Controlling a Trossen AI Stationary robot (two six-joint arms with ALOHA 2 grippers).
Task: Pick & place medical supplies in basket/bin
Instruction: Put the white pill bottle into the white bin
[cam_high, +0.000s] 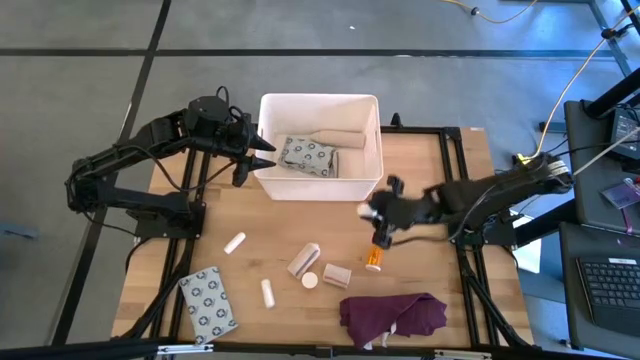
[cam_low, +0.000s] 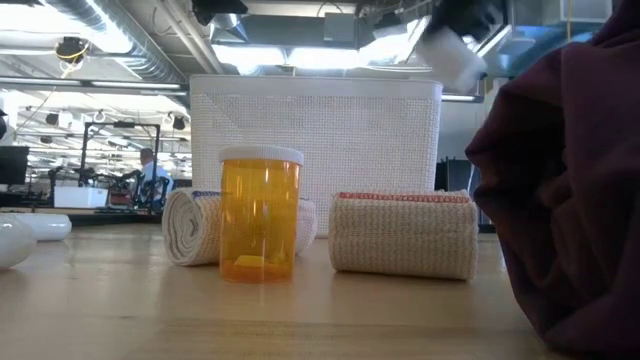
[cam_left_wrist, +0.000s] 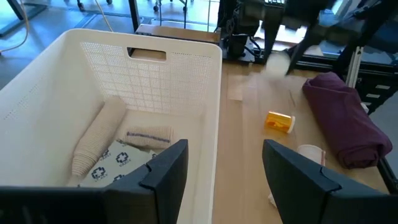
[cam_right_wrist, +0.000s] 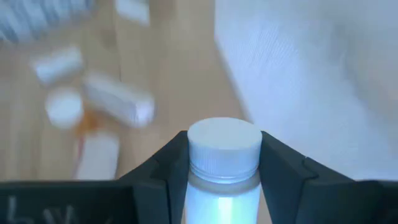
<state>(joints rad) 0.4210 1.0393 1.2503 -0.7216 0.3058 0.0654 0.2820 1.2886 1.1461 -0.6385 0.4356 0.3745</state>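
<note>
The white tub (cam_high: 372, 110) stands at the table's far middle and holds a patterned packet (cam_high: 308, 156) and a beige roll (cam_high: 335, 137). My left gripper (cam_high: 262, 153) hovers open at the tub's left wall, touching nothing. My right gripper (cam_high: 378, 213) is in front of the tub's right near corner, shut on a small white capped bottle (cam_high: 366, 210). An orange pill bottle (cam_high: 375, 258) lies on the table just nearer. White and beige rolls (cam_high: 304, 259) and another packet (cam_high: 208, 302) lie near the front. My right gripper holds the white bottle pinched between its two fingers, which sit on either side of the ribbed white cap (cam_right_wrist: 224, 144) and the neck below it. The fingers lie along the bottle, cap end pointing away from the wrist. In the low view the bottle (cam_low: 455, 55) is lifted well clear of the table.
A dark purple cloth (cam_high: 392, 318) lies bunched at the near right edge. Small rolls (cam_high: 234, 242) (cam_high: 267, 292), a beige roll (cam_high: 336, 274) and a white disc (cam_high: 310, 281) dot the near middle. Bare wood shows between the tub and these items.
</note>
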